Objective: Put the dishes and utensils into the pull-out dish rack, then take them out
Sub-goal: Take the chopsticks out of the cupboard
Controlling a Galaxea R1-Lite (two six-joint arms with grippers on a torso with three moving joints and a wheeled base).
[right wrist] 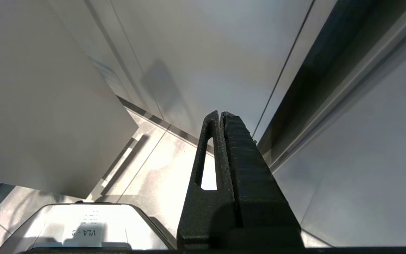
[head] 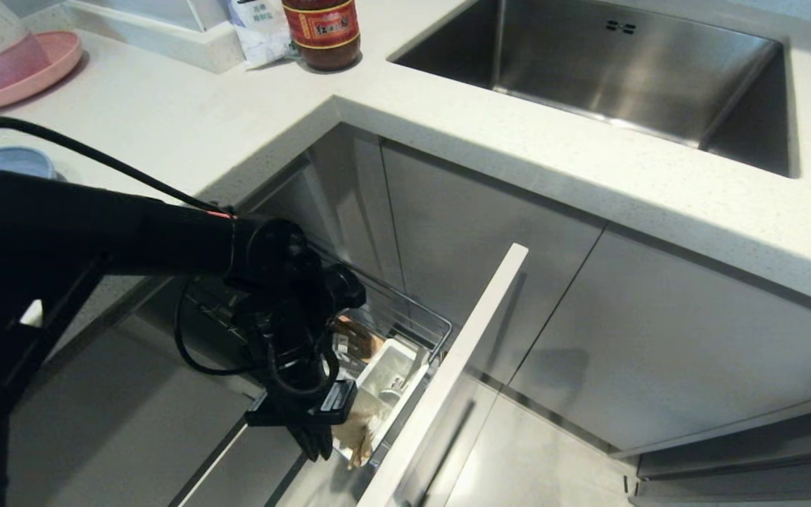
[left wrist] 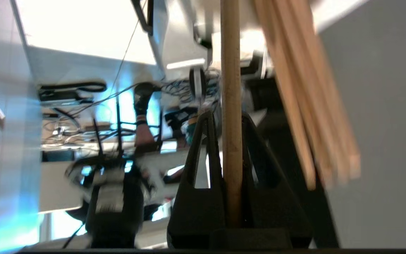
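A wooden chopstick is being pinched between the pressed-together fingers of the left hand [head: 321, 440], over the pull-out dish rack [head: 405, 317] at seven o'clock of its white utensil box [head: 386, 370]. Its long axis is running straight out along the fingers. Lifting along that axis should keep it from snagging the wires.

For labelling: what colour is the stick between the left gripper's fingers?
Light-brown wood; the chopstick shows best in the left wrist view.

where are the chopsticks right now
One chopstick is clamped in the left gripper, low over the pull-out dish rack beside its white utensil box. Other sticks show blurred alongside it.
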